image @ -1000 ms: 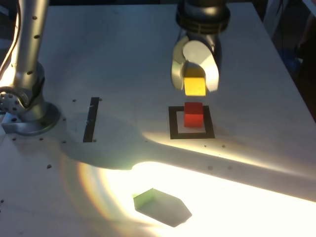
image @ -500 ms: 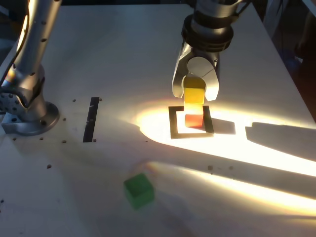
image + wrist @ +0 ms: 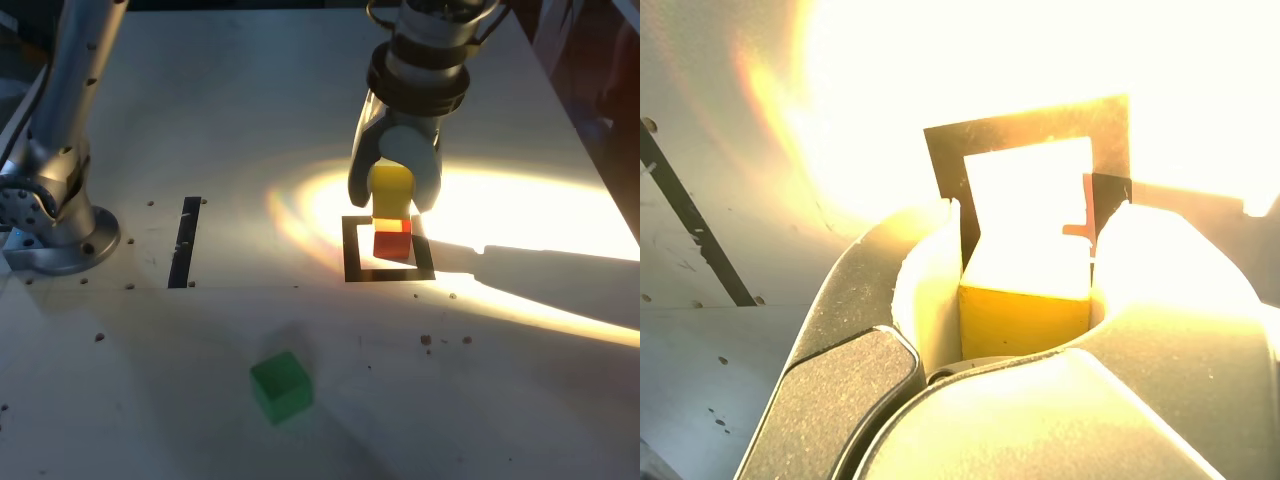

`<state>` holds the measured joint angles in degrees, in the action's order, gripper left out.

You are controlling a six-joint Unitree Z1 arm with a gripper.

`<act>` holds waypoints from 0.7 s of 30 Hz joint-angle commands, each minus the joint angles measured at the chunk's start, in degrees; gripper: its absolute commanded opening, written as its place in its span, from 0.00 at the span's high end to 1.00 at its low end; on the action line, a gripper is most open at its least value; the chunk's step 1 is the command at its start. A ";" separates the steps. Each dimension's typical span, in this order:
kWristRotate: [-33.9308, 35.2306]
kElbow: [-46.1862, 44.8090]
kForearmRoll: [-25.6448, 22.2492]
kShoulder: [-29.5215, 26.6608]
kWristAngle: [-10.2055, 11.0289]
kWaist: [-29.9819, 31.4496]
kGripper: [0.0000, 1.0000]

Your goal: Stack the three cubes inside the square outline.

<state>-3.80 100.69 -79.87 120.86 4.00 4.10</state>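
Lowering the yellow block (image 3: 391, 190) onto the red one (image 3: 392, 245) looks like your step in hand, and the placing is where it could go wrong. Your gripper (image 3: 391, 202) has its fingers clamped on the yellow block, directly above the red block, which sits inside the black square (image 3: 352, 275). Whether the two blocks touch, you can't tell.

If the yellow one is off-centre when you let go, it could tip off an edge; pressing too low could shove the red block onto the tape. Fingers that part unevenly might drag the top block sideways, so you'd want a straight, gentle release and lift.

Glare is another risk: in the wrist view it washes out the yellow block's top and most of the red, so you could misjudge the alignment. The green block (image 3: 282, 387) lies on the table (image 3: 180, 420), at about seven o'clock from the square in the exterior view, skewed, so a crooked grasp could twist it later.
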 commanded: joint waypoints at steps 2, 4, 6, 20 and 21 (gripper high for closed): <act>0.10 -0.36 0.24 0.28 -0.19 -0.06 0.86; 0.10 -0.57 0.38 0.36 -0.16 -0.06 0.85; 0.10 -0.75 0.46 0.52 -0.10 -0.06 0.85; 0.06 -0.94 1.05 2.03 -0.59 -0.06 0.70; 0.04 -0.89 1.05 2.12 -0.58 -0.06 0.68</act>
<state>-3.80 99.70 -78.90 122.61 3.43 4.10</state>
